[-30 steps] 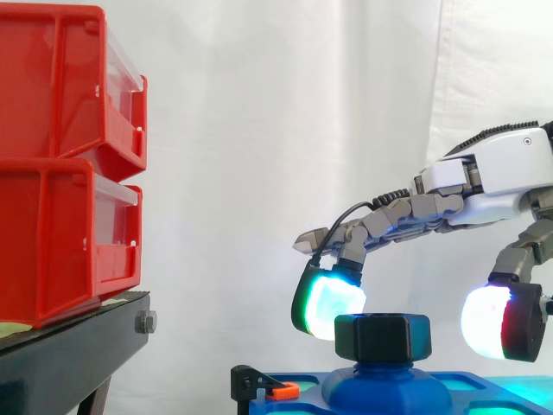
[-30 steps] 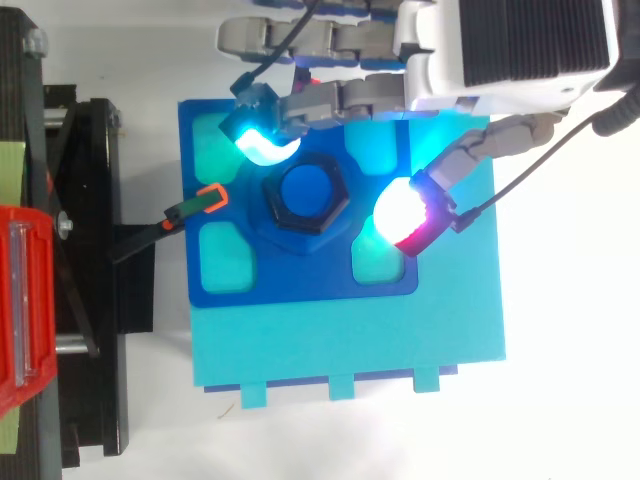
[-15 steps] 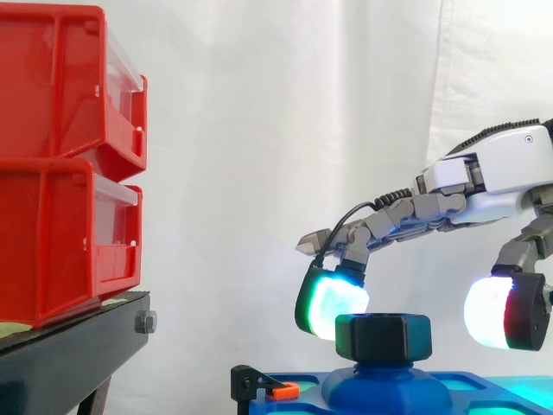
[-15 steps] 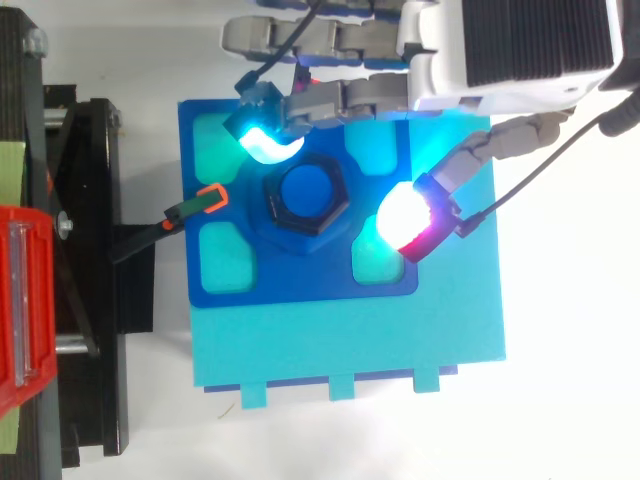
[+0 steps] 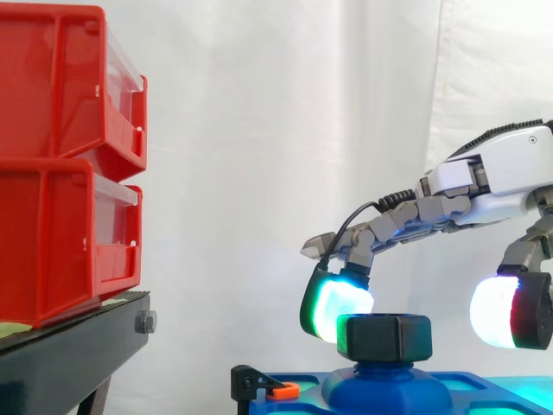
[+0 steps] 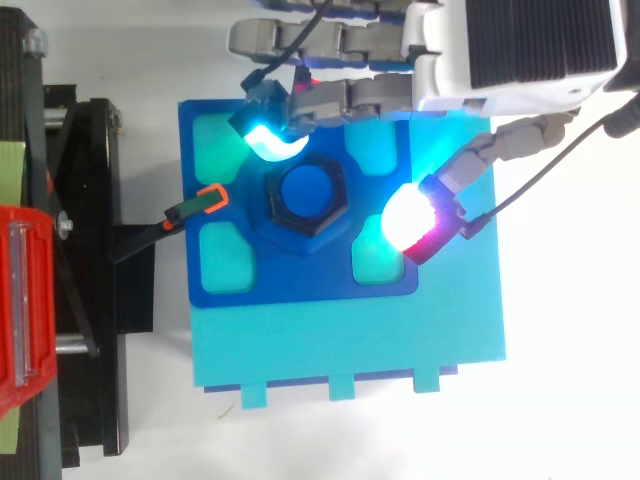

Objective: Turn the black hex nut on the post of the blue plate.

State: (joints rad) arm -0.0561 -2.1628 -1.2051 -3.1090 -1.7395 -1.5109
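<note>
The black hex nut (image 5: 384, 337) (image 6: 306, 194) sits on the blue post (image 6: 306, 190) in the middle of the blue plate (image 6: 300, 285). My hand (image 5: 501, 173) (image 6: 530, 45) comes in from the right and hovers over the plate, open. One fingertip pad (image 5: 339, 298) (image 6: 265, 140), glowing cyan-green, hangs just beyond the nut's far left corner. The thumb pad (image 5: 501, 311) (image 6: 410, 218), glowing white and red, hangs to the nut's right with a clear gap. Neither pad touches the nut.
Two stacked red bins (image 5: 60, 156) stand on a black stand (image 5: 69, 354) at the left. An orange-tipped black clamp (image 6: 210, 198) holds the blue plate's left edge. A teal base (image 6: 350, 340) lies under the plate. The white curtain hangs behind.
The hand has drifted slightly right. The thumb pad has moved a little farther from the nut, and the cyan pad has shifted right with it. The nut looks unmoved.
</note>
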